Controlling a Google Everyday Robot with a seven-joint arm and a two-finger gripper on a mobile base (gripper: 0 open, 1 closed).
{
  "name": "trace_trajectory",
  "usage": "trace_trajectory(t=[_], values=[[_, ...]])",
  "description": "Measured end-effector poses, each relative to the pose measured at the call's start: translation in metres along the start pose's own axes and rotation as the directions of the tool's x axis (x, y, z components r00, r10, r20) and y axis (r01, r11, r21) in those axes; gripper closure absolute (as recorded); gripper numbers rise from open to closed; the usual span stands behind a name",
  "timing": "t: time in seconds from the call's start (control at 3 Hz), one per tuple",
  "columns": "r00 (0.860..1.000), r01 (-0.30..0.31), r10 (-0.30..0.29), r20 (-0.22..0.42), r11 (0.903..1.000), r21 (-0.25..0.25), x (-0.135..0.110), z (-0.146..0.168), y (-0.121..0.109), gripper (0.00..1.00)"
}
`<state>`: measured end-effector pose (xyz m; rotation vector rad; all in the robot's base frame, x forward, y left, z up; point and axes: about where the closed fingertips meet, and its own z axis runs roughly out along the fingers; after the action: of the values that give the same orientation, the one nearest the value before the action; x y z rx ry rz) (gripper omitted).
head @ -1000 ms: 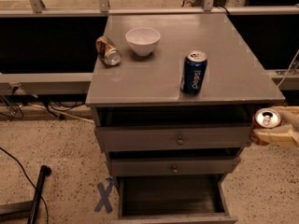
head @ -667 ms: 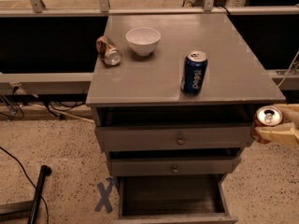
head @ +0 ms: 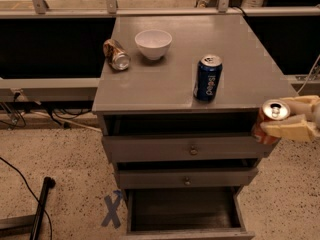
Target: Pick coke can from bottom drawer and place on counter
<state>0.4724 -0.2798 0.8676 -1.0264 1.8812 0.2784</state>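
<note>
My gripper (head: 281, 118) is at the right edge of the view, beside the cabinet's front right corner. Its pale fingers (head: 290, 129) are shut on the coke can (head: 268, 120), a red-orange can with a silver top, held upright just above counter level. The counter (head: 165, 79) is the flat grey top of the cabinet, to the left of the can. The bottom drawer (head: 185, 211) is pulled open below, with a dark inside where I see nothing.
On the counter stand a blue Pepsi can (head: 208, 78) near the front right and a white bowl (head: 153, 44) at the back. A brownish dented can (head: 116, 54) lies at the back left. Two shallower knobbed drawers (head: 187, 148) stand slightly open. A blue X (head: 113, 210) marks the floor.
The gripper with the coke can has risen slightly beside the cabinet's right front corner. Nothing on the counter has moved.
</note>
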Motion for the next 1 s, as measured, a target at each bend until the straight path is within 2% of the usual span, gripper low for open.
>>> trace_trajectory(t=[0.33,0.67,1.0], values=[[0.999,-0.051,0.049,-0.017,0.9891,-0.138,-0.046,0.006,0.027,1.0],[0.995,-0.09,0.081,-0.051,0.9756,-0.2,-0.072,0.01,0.031,1.0],[0.992,-0.124,0.118,-0.041,0.97,-0.209,-0.09,0.015,0.006,1.0]])
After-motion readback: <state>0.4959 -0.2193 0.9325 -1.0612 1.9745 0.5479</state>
